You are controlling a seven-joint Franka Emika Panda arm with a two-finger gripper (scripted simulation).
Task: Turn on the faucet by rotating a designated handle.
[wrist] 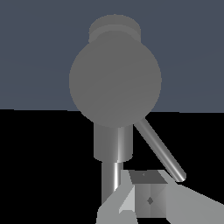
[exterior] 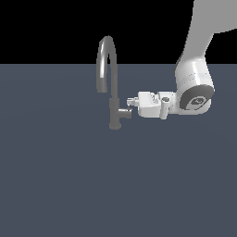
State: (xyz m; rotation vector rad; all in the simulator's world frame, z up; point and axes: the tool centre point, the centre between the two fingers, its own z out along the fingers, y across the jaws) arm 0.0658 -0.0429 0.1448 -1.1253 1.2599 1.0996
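The faucet (exterior: 112, 88) is a tall grey column with a high arched spout, standing on the dark floor. The handle (exterior: 124, 111) is a short stub sticking out of its body toward the exterior view's right. My gripper (exterior: 131, 101) reaches in level from that side, its fingertips just above the stub's outer end. In the wrist view the stub's round end (wrist: 115, 81) faces the camera and its thin lever (wrist: 159, 151) slants out toward my fingertips (wrist: 146, 192). The fingers look pressed together with nothing between them.
The flat dark grey floor (exterior: 69, 185) spreads all around the faucet. My white arm (exterior: 194, 88) comes down from the upper part of the exterior view's right.
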